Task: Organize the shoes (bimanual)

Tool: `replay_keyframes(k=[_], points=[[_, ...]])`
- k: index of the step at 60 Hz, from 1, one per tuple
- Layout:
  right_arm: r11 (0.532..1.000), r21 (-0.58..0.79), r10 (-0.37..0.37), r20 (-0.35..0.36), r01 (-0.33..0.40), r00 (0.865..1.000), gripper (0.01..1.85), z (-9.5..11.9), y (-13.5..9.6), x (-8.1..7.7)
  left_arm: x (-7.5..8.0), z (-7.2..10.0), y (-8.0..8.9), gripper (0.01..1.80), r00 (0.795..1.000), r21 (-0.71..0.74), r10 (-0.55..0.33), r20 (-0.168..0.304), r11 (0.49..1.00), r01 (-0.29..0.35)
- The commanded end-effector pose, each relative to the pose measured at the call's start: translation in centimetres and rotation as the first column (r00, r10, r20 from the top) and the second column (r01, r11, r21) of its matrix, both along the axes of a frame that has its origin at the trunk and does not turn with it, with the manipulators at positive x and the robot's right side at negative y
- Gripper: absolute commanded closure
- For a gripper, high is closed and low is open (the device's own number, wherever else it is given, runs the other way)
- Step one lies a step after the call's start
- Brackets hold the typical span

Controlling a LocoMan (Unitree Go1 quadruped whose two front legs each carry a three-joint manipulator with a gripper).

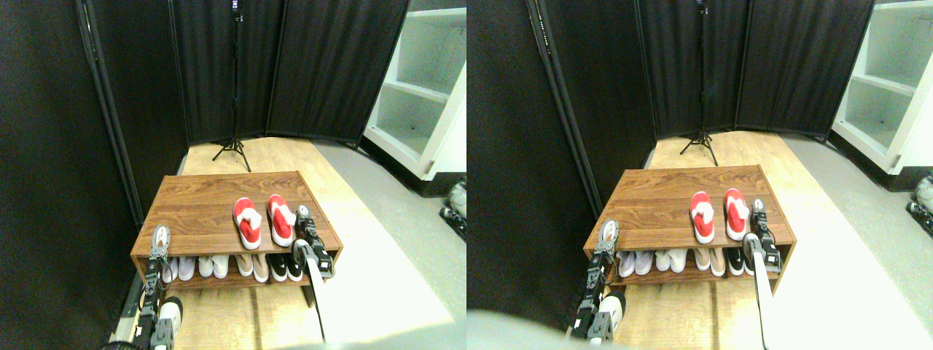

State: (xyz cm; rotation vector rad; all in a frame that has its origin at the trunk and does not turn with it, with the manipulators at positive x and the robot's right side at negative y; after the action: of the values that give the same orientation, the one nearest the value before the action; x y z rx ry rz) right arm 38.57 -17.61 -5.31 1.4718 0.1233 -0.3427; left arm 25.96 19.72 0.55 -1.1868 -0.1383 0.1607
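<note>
Sitting side by side on top of the wooden shoe rack (211,191) are the two red shoes, toward its right half, their long axes running from the near edge to the far edge. The left red shoe (247,222) leans slightly, its far end tipped a little leftward; the right red shoe (280,219) lies just beside it, the two close together but with a thin strip of wood showing between them. White lining shows in both openings.

The right gripper (303,214) hangs just to the right of the right red shoe, near the rack's right edge — whether it touches the shoe I cannot tell, and its claw is too small to read as open or closed. Its dark limb runs down from it across the rack's front.

The left gripper (160,237) is at the rack's near left corner, well apart from both shoes. Here too I cannot make out how the claw stands.

On the lower shelf a row of other shoes (233,265) is lined up — pale pairs to the left, a black pair to the right. Behind the rack stand a black curtain, a tripod (235,109) and, to the right, a white shelf unit (426,87).
</note>
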Motion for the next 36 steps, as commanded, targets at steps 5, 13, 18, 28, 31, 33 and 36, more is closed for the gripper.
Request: replay_keyframes(k=[5,13,18,28,31,33,36], points=[[0.999,-0.024,0.046,-0.070,-0.048,0.996,1.85,-0.6,1.6,-0.4,-0.2,0.8,-0.2,1.80,0.999,0.027,-0.011,0.050,1.000,0.009],[0.996,0.002,0.084,-0.064,-0.084,0.994,1.85,-0.9,2.7,-0.4,-0.3,0.7,-0.2,1.80,0.998,0.015,0.000,0.059,1.000,-0.001],[0.995,0.023,0.096,-0.073,-0.094,0.993,1.85,-1.0,3.4,-0.5,-0.3,0.7,-0.2,1.80,0.998,0.005,-0.006,0.063,1.000,0.005],[0.994,0.024,0.106,-0.085,-0.104,0.991,1.85,-1.0,4.1,-1.0,-0.3,0.7,-0.2,1.80,0.998,0.014,-0.005,0.070,1.000,0.004],[0.995,0.029,0.096,-0.096,-0.093,0.991,1.85,-1.1,4.3,-1.2,-0.4,0.8,-0.2,1.80,0.998,0.021,0.000,0.067,1.000,-0.001],[0.995,0.020,0.096,-0.096,-0.094,0.991,1.85,-1.1,4.4,-1.4,-0.3,0.8,-0.3,1.80,0.998,0.025,-0.002,0.071,1.000,0.000],[0.995,0.026,0.103,-0.089,-0.101,0.991,1.85,-1.3,4.5,-1.4,-0.3,0.8,-0.3,1.80,0.997,0.023,-0.001,0.071,1.000,-0.001]])
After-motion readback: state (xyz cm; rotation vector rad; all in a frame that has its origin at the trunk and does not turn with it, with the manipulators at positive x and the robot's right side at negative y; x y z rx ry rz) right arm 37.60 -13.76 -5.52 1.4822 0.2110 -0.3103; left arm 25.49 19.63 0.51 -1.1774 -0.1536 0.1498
